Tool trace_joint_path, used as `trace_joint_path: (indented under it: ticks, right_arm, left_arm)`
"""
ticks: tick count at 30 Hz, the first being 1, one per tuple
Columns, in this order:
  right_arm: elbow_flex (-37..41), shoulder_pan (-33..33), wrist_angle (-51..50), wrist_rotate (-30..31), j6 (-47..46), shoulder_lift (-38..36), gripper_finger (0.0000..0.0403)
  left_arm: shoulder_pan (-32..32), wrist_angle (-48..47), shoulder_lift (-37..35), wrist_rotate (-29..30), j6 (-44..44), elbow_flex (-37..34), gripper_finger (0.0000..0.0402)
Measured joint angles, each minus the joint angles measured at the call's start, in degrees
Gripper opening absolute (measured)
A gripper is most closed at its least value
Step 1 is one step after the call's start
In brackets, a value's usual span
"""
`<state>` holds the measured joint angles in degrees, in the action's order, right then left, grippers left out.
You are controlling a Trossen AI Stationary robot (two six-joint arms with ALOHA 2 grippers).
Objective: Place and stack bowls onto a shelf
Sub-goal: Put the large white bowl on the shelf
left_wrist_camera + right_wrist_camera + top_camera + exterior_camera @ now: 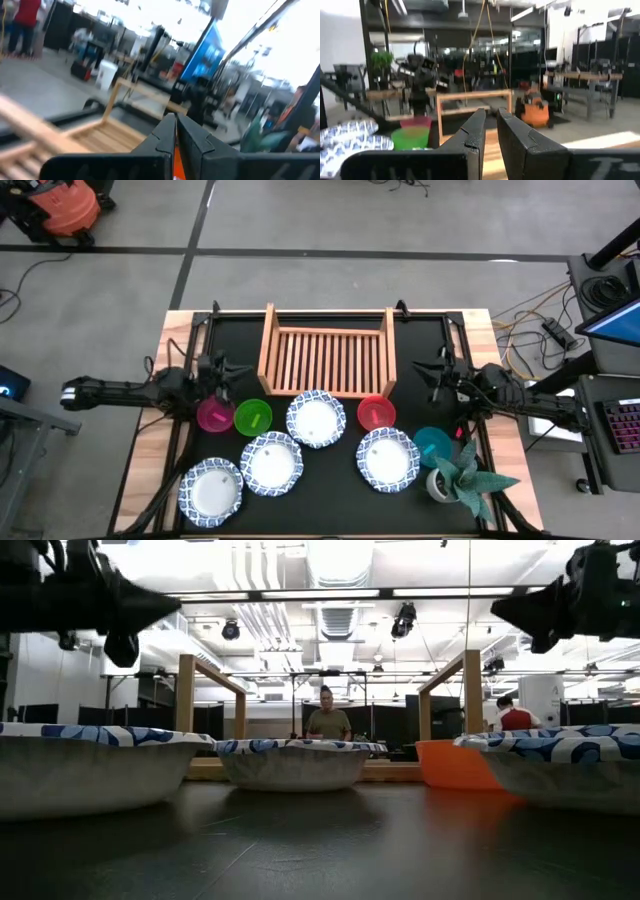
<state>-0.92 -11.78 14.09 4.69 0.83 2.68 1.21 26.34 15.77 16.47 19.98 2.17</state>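
Note:
The wooden shelf [325, 360] stands at the table's far middle, with nothing on its slats. In front of it sit a pink bowl [213, 415], a green bowl [253, 417], a red bowl [376, 412] and a teal bowl [432, 445]. Several white bowls with blue-patterned rims [316, 419] stand among them, toward the near edge. My left gripper [226, 370] hovers shut just left of the shelf, above the pink bowl. My right gripper [424, 370] hovers just right of the shelf, its fingers [479, 125] all but together with nothing between them.
A small potted plant [462, 475] stands at the near right corner beside the teal bowl. Black frame bars [200, 330] run along the table's sides. People stand in the room beyond the table [327, 723].

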Motion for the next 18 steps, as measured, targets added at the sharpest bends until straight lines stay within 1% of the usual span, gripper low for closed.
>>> trace_joint_path:
  ticks: [6, 10, 15, 18]
  right_arm:
    - [-6.3, 0.0, -0.1, 0.0, -4.5, 0.4, 0.0038]
    - [-12.0, 0.0, -0.7, -1.3, -8.1, 2.9, 0.0038]
    - [-19.8, 0.0, -0.6, -8.0, -9.0, 10.8, 0.0038]
    - [-24.8, 0.0, -0.7, -9.3, -9.4, 18.2, 0.0038]
  left_arm:
    - [0.0, 10.2, 0.0, 0.5, 0.0, 0.0, 0.0000]
    - [0.0, 15.6, 0.0, 0.5, 0.0, 0.0, 0.0000]
    - [0.0, 19.2, 0.0, 0.5, 0.6, 0.0, 0.0000]
    - [0.0, 19.4, 0.0, 0.5, 3.9, 0.0, 0.0000]
